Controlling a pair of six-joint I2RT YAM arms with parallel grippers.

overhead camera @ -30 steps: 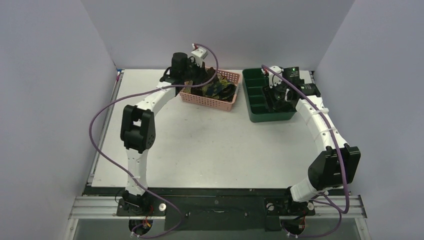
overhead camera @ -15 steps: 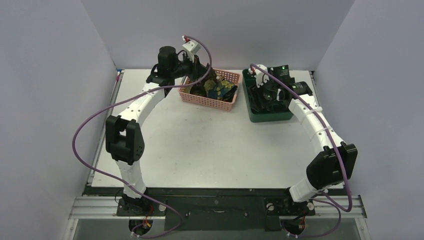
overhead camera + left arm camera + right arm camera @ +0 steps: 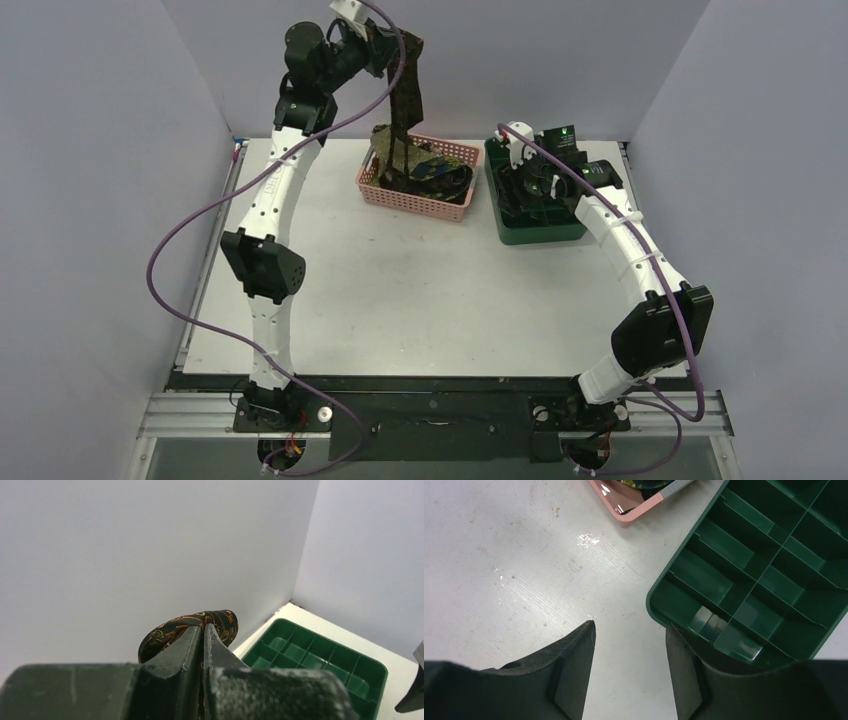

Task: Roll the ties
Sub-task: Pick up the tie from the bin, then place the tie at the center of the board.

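Note:
My left gripper (image 3: pixel 398 40) is raised high above the pink basket (image 3: pixel 400 196) and is shut on a dark tie with a gold-orange pattern (image 3: pixel 407 100). The tie hangs straight down from the jaws, its lower end still in the basket among the other ties (image 3: pixel 440 175). In the left wrist view the gripper (image 3: pixel 204 627) pinches a fold of this tie (image 3: pixel 225 622) between closed jaws. My right gripper (image 3: pixel 520 185) hovers open and empty over the near left part of the green tray (image 3: pixel 575 232). In the right wrist view it (image 3: pixel 630 630) straddles the tray's corner (image 3: pixel 656 612).
The pink basket's corner (image 3: pixel 634 512) shows at the top of the right wrist view. The green tray (image 3: pixel 367 660) has several compartments. White table (image 3: pixel 420 290) lies in front of both containers. Grey walls close in the back and both sides.
My left gripper has risen from the basket to well above it, drawing the tie up with it. The right gripper has shifted a little left over the tray.

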